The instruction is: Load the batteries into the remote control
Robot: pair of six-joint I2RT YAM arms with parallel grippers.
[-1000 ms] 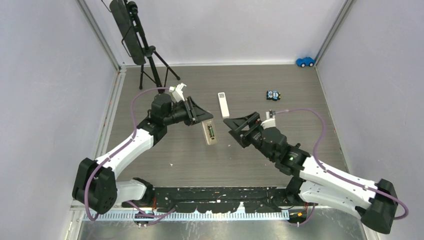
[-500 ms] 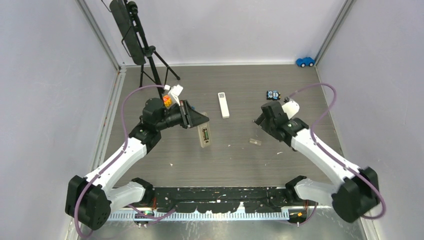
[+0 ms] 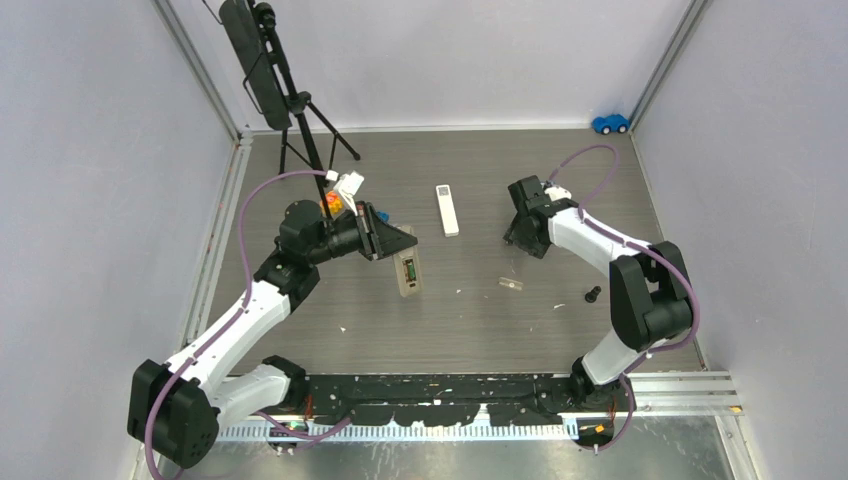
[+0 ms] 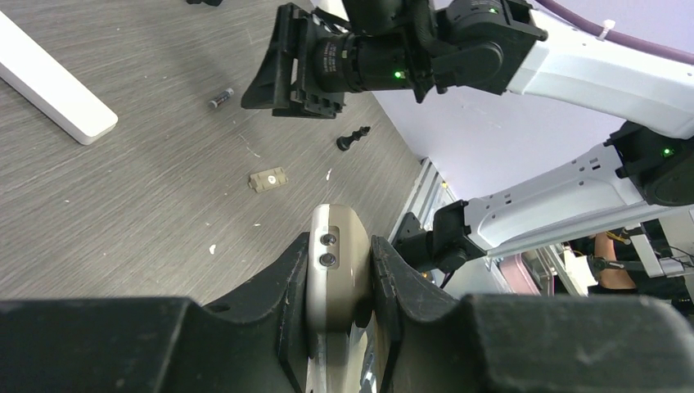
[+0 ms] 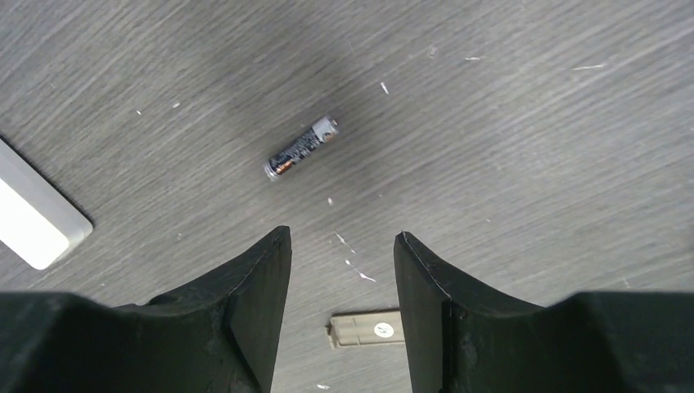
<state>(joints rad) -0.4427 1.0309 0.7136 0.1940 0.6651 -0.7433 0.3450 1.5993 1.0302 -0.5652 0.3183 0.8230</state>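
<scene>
From above, my left claw (image 3: 398,250) is clenched on the remote (image 3: 407,272). The remote sticks out of it toward the near edge, long axis close to front-to-back, open bay facing up. My right claw (image 3: 521,243) hangs nose-down over the table (image 3: 330,300). A white bar (image 3: 447,210) lies between the two claws, on their far side. A tan chip (image 3: 510,284) sits just near-side of the right claw and a black knob (image 3: 591,294) further out to its right. The table is dark wood-grain and the walls (image 3: 100,150) are pale lilac. A tripod (image 3: 290,100) stands in the far left corner and a blue toy car (image 3: 610,123) in the far right.

On the left wrist, I see the remote pinched between both fingers, its end pointing straight ahead. A battery (image 4: 221,98) lies ahead and to the left, near the right claw's tip but apart from it.

On the right wrist, the jaws stand apart with nothing between them. The battery lies flat ahead of the gap, toward the picture-left finger. It sits on a diagonal, silver cap pointing away and right, copper-marked end back toward that finger. The chip shows on the table in the gap between the fingers. White flecks dot the grain.
</scene>
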